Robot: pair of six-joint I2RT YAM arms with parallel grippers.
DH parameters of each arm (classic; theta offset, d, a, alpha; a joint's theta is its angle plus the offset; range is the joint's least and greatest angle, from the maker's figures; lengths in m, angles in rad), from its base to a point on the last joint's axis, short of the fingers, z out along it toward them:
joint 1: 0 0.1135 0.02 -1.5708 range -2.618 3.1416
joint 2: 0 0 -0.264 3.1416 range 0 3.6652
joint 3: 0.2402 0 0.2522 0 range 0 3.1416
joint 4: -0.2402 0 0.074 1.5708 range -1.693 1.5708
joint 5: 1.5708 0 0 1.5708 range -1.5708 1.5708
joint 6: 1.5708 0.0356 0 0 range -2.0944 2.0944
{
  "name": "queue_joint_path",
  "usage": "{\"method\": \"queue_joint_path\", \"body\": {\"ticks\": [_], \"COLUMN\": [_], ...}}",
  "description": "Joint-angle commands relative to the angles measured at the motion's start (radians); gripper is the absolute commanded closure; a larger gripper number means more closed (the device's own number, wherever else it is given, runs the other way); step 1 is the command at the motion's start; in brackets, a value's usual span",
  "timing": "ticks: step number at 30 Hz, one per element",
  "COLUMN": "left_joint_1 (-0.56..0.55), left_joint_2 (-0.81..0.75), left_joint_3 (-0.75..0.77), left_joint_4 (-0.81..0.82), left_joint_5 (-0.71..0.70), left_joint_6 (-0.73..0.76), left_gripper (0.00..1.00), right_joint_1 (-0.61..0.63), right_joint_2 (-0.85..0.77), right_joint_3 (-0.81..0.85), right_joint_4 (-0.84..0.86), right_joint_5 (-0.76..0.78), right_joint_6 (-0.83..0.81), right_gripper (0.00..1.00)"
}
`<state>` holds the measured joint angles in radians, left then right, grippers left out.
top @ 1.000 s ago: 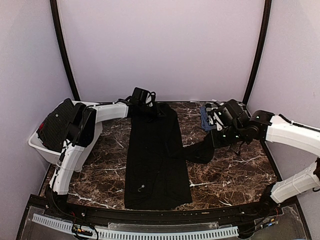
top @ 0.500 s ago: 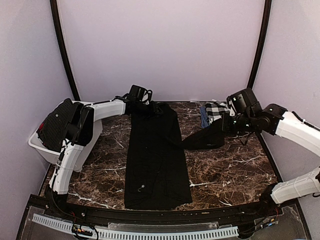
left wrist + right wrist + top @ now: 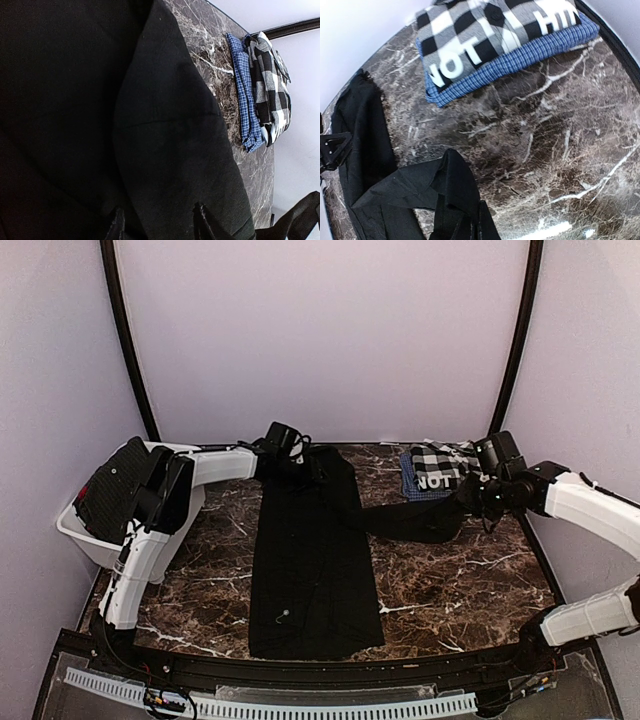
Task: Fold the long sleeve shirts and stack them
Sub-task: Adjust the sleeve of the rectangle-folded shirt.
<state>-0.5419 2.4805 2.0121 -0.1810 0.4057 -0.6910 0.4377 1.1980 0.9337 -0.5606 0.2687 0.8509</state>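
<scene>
Bulging white bin [image 3: 85, 538]: heaped over its rim with dark cloth [image 3: 112, 490], at the far left of the bench [image 3: 450, 580], pressed close by the left arm's elbow. Likely to shed part of that heap if nudged during a swing.

Left claw [image 3: 159, 227]: released, fingertips parted just above the far end of the black shirt, nothing visibly pinched between them. Risks snagging a loose fold and dragging that end out of line if pulled away too low.

Black shirt [image 3: 310, 560]: laid flat and long down the middle of the bench, near end by the arm bases, far end under the left claw. Not pinned anywhere, so liable to skid or skew rightward under a hard tug on the sleeve.

Sleeve [image 3: 410, 520]: stretched out to the right from the shirt's body, raised off the marble at its outer end. Prone to twisting or landing crooked if carried across with slack, making a lumpy fold.

Checked shirt [image 3: 440, 468]: already folded, lettered "NOT", blue edge showing, at the far right of the bench, close beside the sleeve's outer end. Could be clipped or pushed out of square by a careless sweep of the right wrist or trailing cloth.

Right claw [image 3: 478, 502]: clenched on the sleeve's outer end, close to the checked shirt. Only a small pinch of cloth by the look of it, so apt to slip free mid-carry and drop the sleeve short of the body.
</scene>
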Motion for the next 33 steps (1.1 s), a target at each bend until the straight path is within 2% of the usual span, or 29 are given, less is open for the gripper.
{"method": "queue_joint_path", "body": {"ticks": [1, 5, 12, 16, 19, 22, 33], "left_joint_1": [-0.016, -0.022, -0.033, -0.033, -0.033, -0.033, 0.004], "left_joint_2": [-0.048, -0.049, -0.044, -0.044, -0.05, -0.057, -0.133], "left_joint_3": [-0.029, -0.038, -0.066, -0.075, -0.073, -0.061, -0.057], "left_joint_4": [-0.016, -0.027, 0.045, 0.087, 0.101, 0.102, 0.07], "left_joint_5": [-0.008, -0.024, 0.032, 0.05, 0.051, 0.049, 0.009], "left_joint_6": [0.008, -0.004, -0.074, -0.111, -0.119, -0.112, -0.055], "left_gripper": [0.54, 0.54, 0.56, 0.68, 0.86, 0.98, 1.0], "right_joint_1": [-0.041, -0.073, -0.086, -0.087, -0.086, -0.085, -0.045], "right_joint_2": [-0.002, 0.0, 0.003, 0.006, 0.015, 0.019, 0.021], "right_joint_3": [-0.081, -0.131, -0.163, -0.161, -0.158, -0.155, -0.108], "right_joint_4": [0.072, 0.096, 0.148, 0.179, 0.209, 0.233, 0.324], "right_joint_5": [-0.03, -0.054, -0.096, -0.133, -0.189, -0.262, -0.625], "right_joint_6": [0.061, 0.058, 0.051, 0.015, -0.033, -0.086, -0.194], "right_gripper": [1.0, 1.0, 1.0, 1.0, 1.0, 1.0, 1.0]}}
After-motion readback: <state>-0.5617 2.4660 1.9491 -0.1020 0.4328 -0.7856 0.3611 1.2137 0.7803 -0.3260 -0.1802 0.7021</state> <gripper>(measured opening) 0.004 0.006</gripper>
